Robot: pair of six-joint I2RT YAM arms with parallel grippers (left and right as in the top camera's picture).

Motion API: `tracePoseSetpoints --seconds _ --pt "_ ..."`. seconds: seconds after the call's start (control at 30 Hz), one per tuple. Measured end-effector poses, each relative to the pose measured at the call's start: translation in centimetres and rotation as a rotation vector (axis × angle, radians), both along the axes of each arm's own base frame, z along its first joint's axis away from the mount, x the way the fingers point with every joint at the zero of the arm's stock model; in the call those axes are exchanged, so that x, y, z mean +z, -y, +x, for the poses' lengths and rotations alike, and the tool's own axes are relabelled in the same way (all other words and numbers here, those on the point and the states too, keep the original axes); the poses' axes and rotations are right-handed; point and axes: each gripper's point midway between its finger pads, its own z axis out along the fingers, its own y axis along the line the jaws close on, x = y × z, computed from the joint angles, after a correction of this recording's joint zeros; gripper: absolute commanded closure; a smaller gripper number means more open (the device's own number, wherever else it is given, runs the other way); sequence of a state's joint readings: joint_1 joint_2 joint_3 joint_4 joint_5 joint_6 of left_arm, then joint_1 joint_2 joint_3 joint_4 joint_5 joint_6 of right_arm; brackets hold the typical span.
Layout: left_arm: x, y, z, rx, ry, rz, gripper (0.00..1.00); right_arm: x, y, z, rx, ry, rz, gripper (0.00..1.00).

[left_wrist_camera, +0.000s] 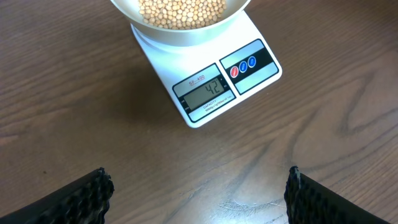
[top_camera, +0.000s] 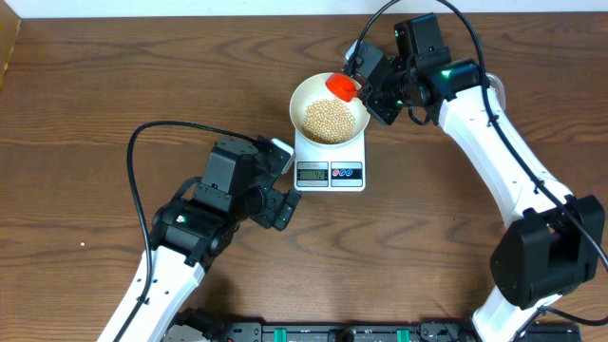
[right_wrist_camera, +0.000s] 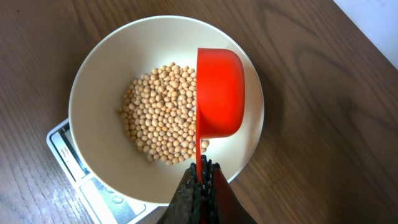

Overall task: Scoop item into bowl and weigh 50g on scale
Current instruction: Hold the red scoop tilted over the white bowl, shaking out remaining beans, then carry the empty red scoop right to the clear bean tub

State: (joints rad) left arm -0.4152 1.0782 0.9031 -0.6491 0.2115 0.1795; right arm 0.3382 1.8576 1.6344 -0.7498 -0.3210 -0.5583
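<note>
The white bowl [top_camera: 306, 95] stands on the white scale [top_camera: 330, 173] and holds a pile of tan beans [top_camera: 328, 121]. The scale display [left_wrist_camera: 207, 91] reads 42. My right gripper [top_camera: 364, 87] is shut on the thin handle of a red scoop [top_camera: 341, 86], held tipped on its side over the bowl's far right part. In the right wrist view the scoop [right_wrist_camera: 219, 93] hangs above the beans [right_wrist_camera: 163, 114] in the bowl [right_wrist_camera: 99, 93], jaws [right_wrist_camera: 200, 171] clamped on its handle. My left gripper [left_wrist_camera: 198, 190] is open and empty over bare wood just left of the scale.
Brown wooden table [top_camera: 85, 114] all round. A pale surface runs along the table's far edge [top_camera: 190, 8]. Black cables loop from both arms.
</note>
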Motion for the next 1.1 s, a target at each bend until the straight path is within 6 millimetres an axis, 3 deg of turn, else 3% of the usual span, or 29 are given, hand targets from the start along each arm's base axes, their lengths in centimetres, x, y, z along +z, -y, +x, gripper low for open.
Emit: tracePoseSetpoints --seconds 0.37,0.67,0.83,1.0,1.1 --pt "0.0 0.0 0.0 0.000 0.000 0.000 0.09 0.1 0.0 0.1 -0.004 0.001 0.003 0.99" --pt "0.0 0.0 0.0 0.000 0.000 0.000 0.09 1.8 0.3 1.6 -0.194 -0.065 0.184 0.99" --pt "0.0 0.0 0.0 0.000 0.000 0.000 0.09 4.5 5.2 2.4 -0.344 -0.070 0.258 0.99" --pt "0.0 0.0 0.0 0.000 0.000 0.000 0.09 7.7 12.3 1.8 -0.529 -0.037 0.248 0.99" --pt "0.0 0.0 0.0 0.000 0.000 0.000 0.09 7.9 16.5 1.0 -0.647 -0.047 0.201 0.99"
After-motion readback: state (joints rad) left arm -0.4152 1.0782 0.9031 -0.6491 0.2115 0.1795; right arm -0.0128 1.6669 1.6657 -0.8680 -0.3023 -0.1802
